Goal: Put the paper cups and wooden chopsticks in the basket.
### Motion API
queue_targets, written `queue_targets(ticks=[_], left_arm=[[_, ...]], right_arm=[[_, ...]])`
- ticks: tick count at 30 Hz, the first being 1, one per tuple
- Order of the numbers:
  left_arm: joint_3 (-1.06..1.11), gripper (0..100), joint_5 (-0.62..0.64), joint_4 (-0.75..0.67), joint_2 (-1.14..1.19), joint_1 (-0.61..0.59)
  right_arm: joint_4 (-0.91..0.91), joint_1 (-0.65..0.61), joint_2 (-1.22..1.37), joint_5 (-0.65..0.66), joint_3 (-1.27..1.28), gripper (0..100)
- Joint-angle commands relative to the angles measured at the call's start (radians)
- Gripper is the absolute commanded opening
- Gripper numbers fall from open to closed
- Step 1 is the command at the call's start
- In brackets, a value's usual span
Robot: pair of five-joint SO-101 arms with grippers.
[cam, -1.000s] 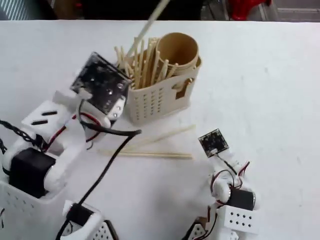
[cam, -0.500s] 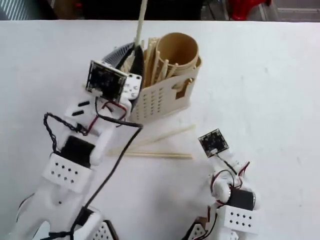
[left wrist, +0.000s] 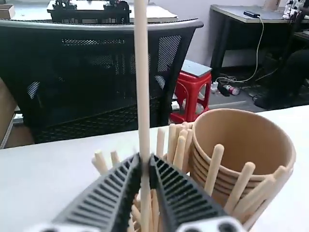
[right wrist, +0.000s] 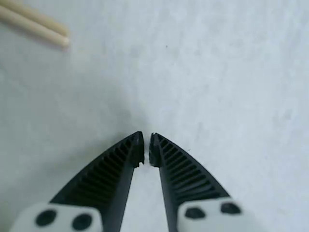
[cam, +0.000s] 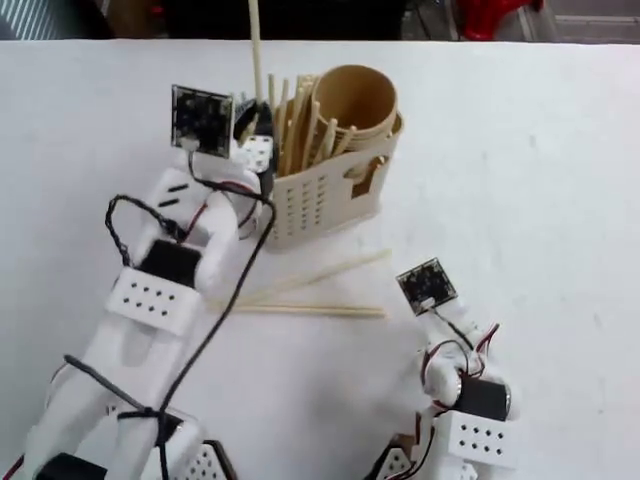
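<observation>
Left wrist view: one wooden chopstick [left wrist: 141, 72], upright, pinched low on its shaft between the fingers [left wrist: 116, 193] of the left gripper [left wrist: 144, 162], its lower end hidden behind them. The vertical hold directly over the basket [cam: 320, 200] looks meant to let the stick drop in among its fellows without catching the rim. Contents of the basket: a bundle of chopsticks [cam: 295, 125] standing on end and leaning on one another, and beside them nested paper cups [cam: 355, 100], mouth up. The basket stands toward the far side of the surface [cam: 520, 150]. Outstanding items: three loose chopsticks [cam: 310, 311] lying flat on the surface just in front of the basket, two side by side and one crossing them at a shallow angle. By this count the task is mostly complete. Left arm [cam: 150, 300]: stretched forward from the near edge, wrist raised beside the basket's wall, gripper at rim height. Right arm [cam: 465, 400]: folded close to its base, well apart from the basket. Right gripper [right wrist: 146, 145]: pointed down at the bare surface near the tips of the loose sticks, fingers pressed almost together and holding nothing.
</observation>
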Motion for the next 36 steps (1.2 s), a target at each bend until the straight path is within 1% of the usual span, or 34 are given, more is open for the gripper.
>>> queue_targets(ticks=[1, 3, 5, 7, 12, 14, 17, 18, 20, 21, 23, 25, 27, 29, 31, 32, 34, 36], left_arm=[[-0.064, 6, 0.012, 0.026, 0.001, -0.005], [-0.083, 13, 0.026, 0.080, 0.001, -0.002], [-0.114, 18, 0.086, 0.150, 0.001, -0.005], [-0.150, 18, 0.114, 0.212, 0.001, -0.008], [-0.216, 18, 0.109, 0.318, 0.001, -0.008], [-0.249, 18, 0.109, 0.391, -0.015, -0.035], [-0.288, 11, 0.103, 0.523, -0.091, -0.101], [-0.296, 8, 0.078, 0.569, -0.130, -0.120], [-0.301, 6, -0.040, 0.667, -0.208, -0.137], [-0.302, 7, -0.107, 0.726, -0.243, -0.134], [-0.298, 12, -0.192, 0.882, -0.259, -0.108], [-0.288, 17, -0.262, 1.040, -0.213, -0.088], [-0.279, 19, -0.364, 1.146, -0.133, -0.068], [-0.273, 17, -0.502, 1.198, -0.044, -0.047], [-0.273, 16, -0.632, 1.218, 0.050, -0.015], [-0.273, 15, -0.672, 1.218, 0.090, -0.002], [-0.279, 16, -0.690, 1.201, 0.166, 0.019], [-0.273, 16, -0.692, 1.126, 0.226, 0.035]], right_arm=[[-0.022, 0.005, 0.005, -0.003, -0.008, 3.9], [-0.022, 0.005, 0.005, -0.003, -0.008, 3.9], [-0.022, 0.005, 0.005, -0.003, -0.008, 3.9], [-0.022, 0.005, 0.005, -0.003, -0.008, 3.9], [-0.022, 0.005, 0.005, -0.003, -0.008, 3.9], [-0.022, 0.007, 0.005, -0.005, -0.008, 3.9], [-0.022, 0.007, 0.005, -0.005, -0.008, 3.9], [-0.022, 0.007, 0.005, -0.005, -0.008, 3.9], [-0.022, 0.007, 0.005, -0.005, -0.008, 3.9], [-0.022, 0.007, 0.005, -0.005, -0.008, 3.9], [-0.022, 0.007, 0.005, -0.005, -0.008, 3.9], [-0.022, 0.007, 0.005, -0.005, -0.008, 3.9], [-0.022, 0.005, 0.005, -0.005, -0.008, 3.9], [-0.022, 0.005, 0.005, -0.005, -0.008, 3.9], [-0.022, 0.005, 0.005, -0.005, -0.008, 3.9], [-0.022, 0.007, 0.005, -0.005, -0.008, 3.9], [-0.022, 0.007, 0.005, -0.005, -0.008, 3.9], [-0.022, 0.007, 0.005, -0.005, -0.008, 3.9]])
